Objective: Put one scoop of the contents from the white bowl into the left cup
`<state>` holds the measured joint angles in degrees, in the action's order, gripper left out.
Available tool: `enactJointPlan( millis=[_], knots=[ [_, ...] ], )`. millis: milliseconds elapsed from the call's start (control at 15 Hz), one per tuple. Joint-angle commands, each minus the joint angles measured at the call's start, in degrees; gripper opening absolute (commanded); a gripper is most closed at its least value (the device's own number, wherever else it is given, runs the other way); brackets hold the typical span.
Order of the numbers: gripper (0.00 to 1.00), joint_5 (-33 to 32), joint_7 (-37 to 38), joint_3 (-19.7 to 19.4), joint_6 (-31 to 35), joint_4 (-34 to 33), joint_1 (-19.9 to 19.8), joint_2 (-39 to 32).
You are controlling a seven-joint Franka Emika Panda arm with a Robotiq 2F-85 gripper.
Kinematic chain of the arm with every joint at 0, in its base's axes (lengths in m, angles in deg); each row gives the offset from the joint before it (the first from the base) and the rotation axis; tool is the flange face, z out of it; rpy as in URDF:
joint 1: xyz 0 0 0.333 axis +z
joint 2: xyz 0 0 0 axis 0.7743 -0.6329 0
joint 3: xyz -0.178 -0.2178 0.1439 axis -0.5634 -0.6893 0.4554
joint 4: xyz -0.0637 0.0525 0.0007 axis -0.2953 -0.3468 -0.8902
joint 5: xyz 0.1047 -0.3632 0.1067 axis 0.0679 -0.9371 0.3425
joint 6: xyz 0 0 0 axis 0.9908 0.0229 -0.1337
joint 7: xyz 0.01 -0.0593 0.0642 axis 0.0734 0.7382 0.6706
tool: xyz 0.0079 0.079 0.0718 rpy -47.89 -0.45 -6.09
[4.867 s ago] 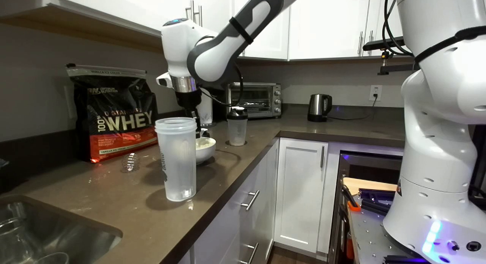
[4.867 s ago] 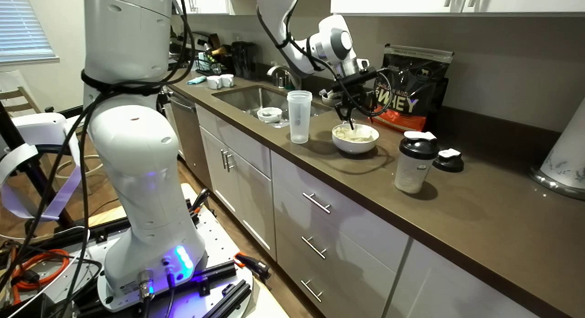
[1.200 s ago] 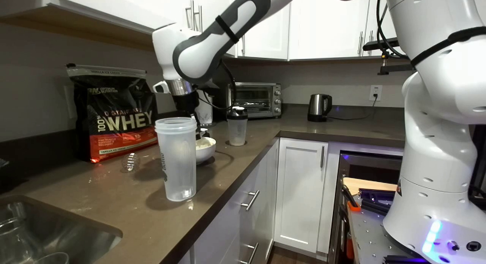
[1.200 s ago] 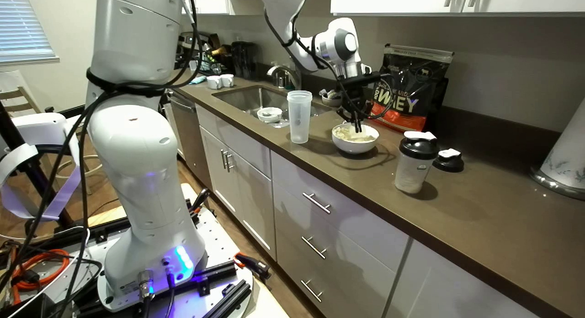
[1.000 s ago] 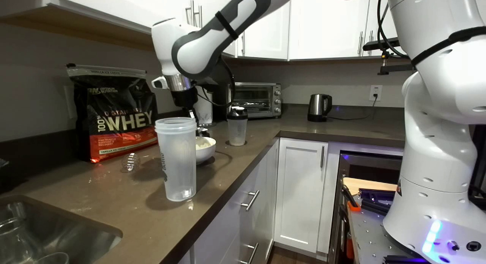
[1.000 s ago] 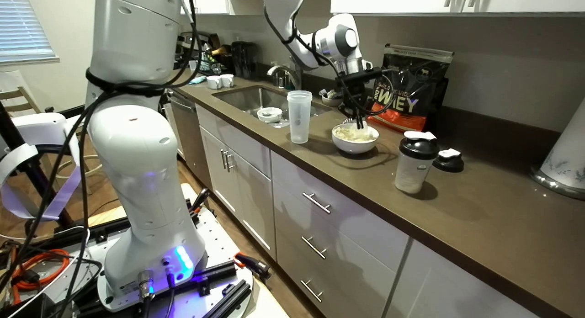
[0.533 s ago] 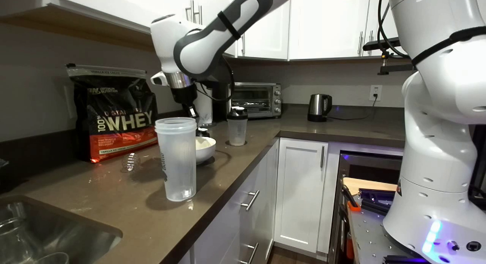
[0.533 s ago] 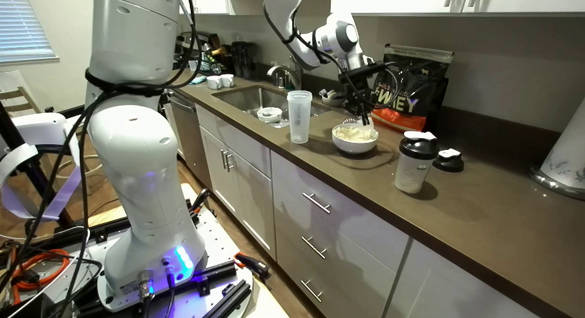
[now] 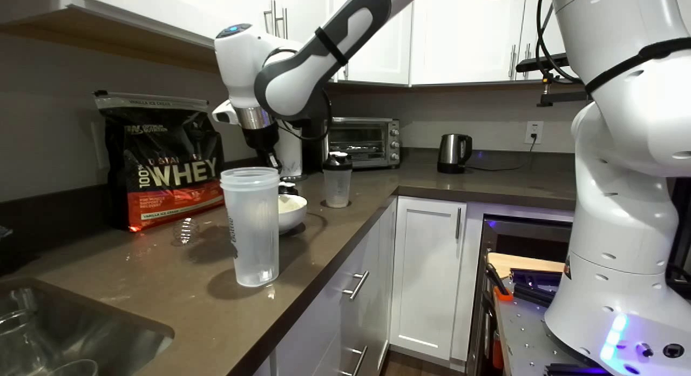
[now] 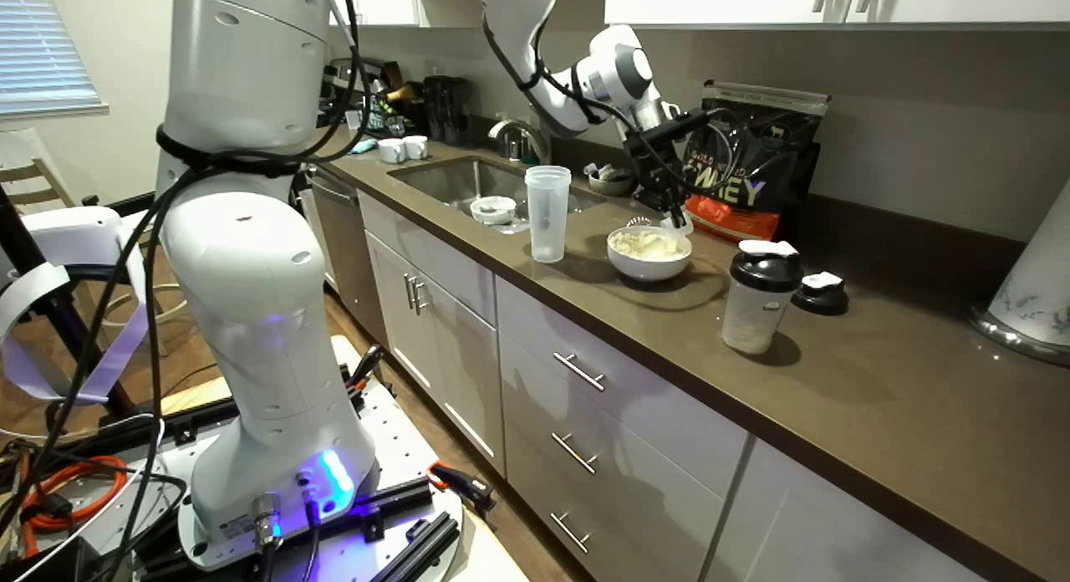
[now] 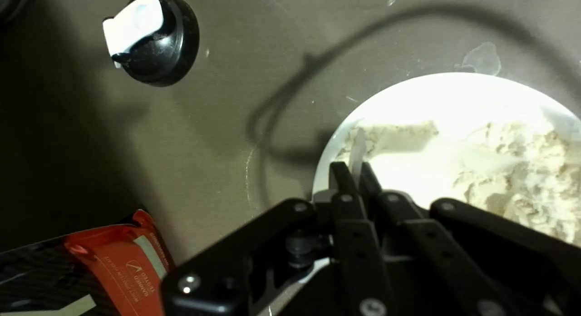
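The white bowl (image 10: 648, 271) holds pale powder and stands on the counter in both exterior views. In the wrist view the bowl's rim (image 11: 333, 145) curves round the fingertips. My gripper (image 10: 678, 217) is tilted over the bowl's edge nearest the bag, shut on the scoop (image 10: 685, 226). The pale handle of the scoop (image 11: 358, 148) sticks out between the fingertips; how much powder it carries is hidden. The left cup (image 9: 251, 230), tall and frosted, stands upright and open-topped beside the bowl, on the sink side. In that view it partly covers the bowl and hides the fingertips.
The black and red whey bag (image 9: 162, 165) leans near the wall behind the bowl. A smaller shaker with a black lid (image 10: 766, 273) and a loose black cap (image 11: 161, 48) stand nearby. A wire ball (image 9: 185, 232) lies near the sink (image 10: 456, 176). Wall cabinets hang above.
My gripper has shifted from over the powder toward the bag side of the bowl, tilting as it went. The scoop went with it, from the bowl's inside to its far rim.
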<state>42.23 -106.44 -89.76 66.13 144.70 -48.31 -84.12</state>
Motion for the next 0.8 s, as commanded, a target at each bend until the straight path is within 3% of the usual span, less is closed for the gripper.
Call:
enactJointPlan(
  millis=[0,733],
  knots=[
    [0.01,-4.73,3.44,-0.46,3.67,2.96,0.30,0.74],
    [0.01,-16.52,7.61,-0.54,6.20,4.02,-0.24,0.77]
  ],
)
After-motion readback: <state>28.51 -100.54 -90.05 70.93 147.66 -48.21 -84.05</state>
